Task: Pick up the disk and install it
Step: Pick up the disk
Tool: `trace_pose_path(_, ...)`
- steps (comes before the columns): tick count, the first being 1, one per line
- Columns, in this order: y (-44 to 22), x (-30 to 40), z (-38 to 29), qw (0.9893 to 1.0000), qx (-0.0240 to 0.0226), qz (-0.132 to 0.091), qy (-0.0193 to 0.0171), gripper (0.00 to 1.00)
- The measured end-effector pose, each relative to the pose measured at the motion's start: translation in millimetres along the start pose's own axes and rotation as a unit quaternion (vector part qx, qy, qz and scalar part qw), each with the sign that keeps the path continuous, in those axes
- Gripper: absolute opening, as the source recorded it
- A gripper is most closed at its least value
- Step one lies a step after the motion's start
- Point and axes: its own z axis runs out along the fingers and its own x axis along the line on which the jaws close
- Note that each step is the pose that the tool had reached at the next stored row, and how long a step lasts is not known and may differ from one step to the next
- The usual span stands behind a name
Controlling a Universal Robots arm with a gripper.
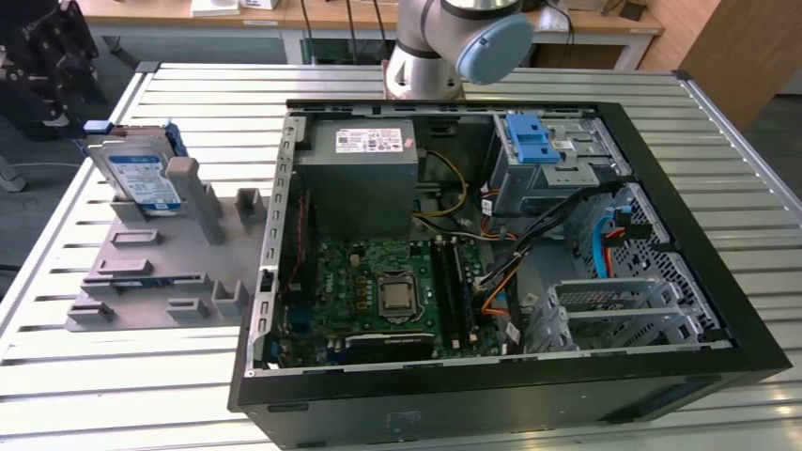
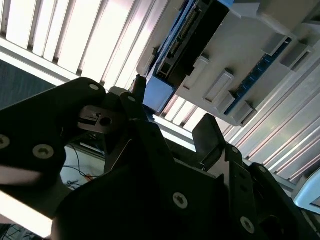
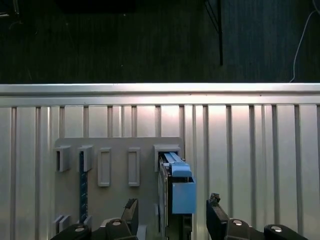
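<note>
1. Exterior view first: you see the disk (image 1: 135, 175) standing on its edge in a slot of the grey holder (image 1: 163, 272), with its blue-and-white label facing the camera.
2. Holder and disk sit at the exterior view's left of the open computer case (image 1: 701, 282). Both the holder and the case rest on the slatted metal worktop (image 1: 126, 395).
3. Inside the case, the blue-latched drive bay (image 1: 551, 160) sits in the far corner, towards the exterior view's right. The grey power supply (image 1: 357, 174) is beside it. The disk is well apart from both.
4. The arm (image 1: 452, 42) rises from the far edge of the worktop, behind the case.
5. In the first wrist view you look past the gripper (image 3: 172, 212) onto the disk's narrow edge and its blue side rail (image 3: 183, 196).
6. The fingers (image 3: 216, 217) are spread wide, one on each side of the disk, and grip nothing. A bare strip of holder or worktop shows between each finger and the disk.
7. In the second wrist view the rail's blue corner lies near one fingertip. It is probably not touching, though that slanted angle leaves you unable to be sure.
8. As things stand, the disk is in its holder slot, outside the case.
</note>
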Motion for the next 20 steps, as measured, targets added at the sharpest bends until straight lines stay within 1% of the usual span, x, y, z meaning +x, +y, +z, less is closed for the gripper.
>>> trace_pose_path(2, -0.1, 0.1, 3.2, 1.0, -0.0003, -0.004, 0.0001, 0.64)
trace_pose_path(5, -0.2, 0.3, 8.3, 0.9998, -0.001, -0.021, 0.0008, 0.64)
trace_pose_path(6, -0.3, 0.4, 10.1, 0.9997, -0.0011, -0.023, 0.0012, 0.64)
trace_pose_path(10, -0.4, 0.6, 17.3, 0.9997, -0.0013, -0.023, 0.0017, 0.64)
trace_pose_path(12, -0.4, 0.5, 21.1, 0.9998, -0.0021, -0.02, 0.0016, 0.64)
trace_pose_path(14, -0.4, 0.5, 22.2, 0.9998, -0.0028, -0.019, 0.0016, 0.64)
trace_pose_path(17, -0.4, 0.5, 22.3, 0.9998, -0.0029, -0.019, 0.0016, 0.64)
trace_pose_path(20, -0.4, -0.5, 23.9, 0.9998, -0.0027, -0.018, 0.002, 0.64)
